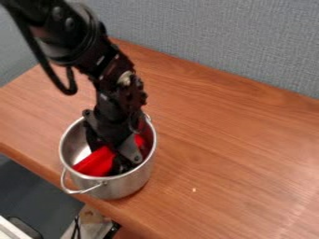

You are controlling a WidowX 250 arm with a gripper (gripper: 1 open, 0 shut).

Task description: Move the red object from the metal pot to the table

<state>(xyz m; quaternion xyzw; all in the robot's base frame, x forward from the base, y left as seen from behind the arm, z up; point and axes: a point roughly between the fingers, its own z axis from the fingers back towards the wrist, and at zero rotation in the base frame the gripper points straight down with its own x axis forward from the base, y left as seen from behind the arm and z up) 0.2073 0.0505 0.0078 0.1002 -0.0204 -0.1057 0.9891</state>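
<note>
Red object [97,162] is inside the metal pot [77,175], so nothing of the move is finished as far as this shot shows.

Camera view (the only one):
- Pot sits on the table [237,149], near the front-left edge; loop handle faces the camera.
- Gripper [110,142] is down inside the pot, pointing nearly straight down, right over the red object.
- Red shows on both sides of the black fingers: lower left on the pot floor and upper right against the far wall. Reads as the jaws straddling the middle of the piece.
- Jaw state: spread wide open, and the red sits between the fingers, so my read is no clamp on the red object yet. Actual contact at the pads is hidden by the gripper body and the pot wall, but treat the grasp as not yet made.
- Red object looks like it is resting low in the pot, not lifted clear of the rim.

Left to do, by my judgement: close the jaws on it, lift it clear of the rim, carry it sideways over bare wood, set it down, let go. Watch for the pot dragging along if the piece jams against the wall.

Labels/writing: none readable anywhere; pot, arm and tabletop show no brand or text at this resolution.
</note>
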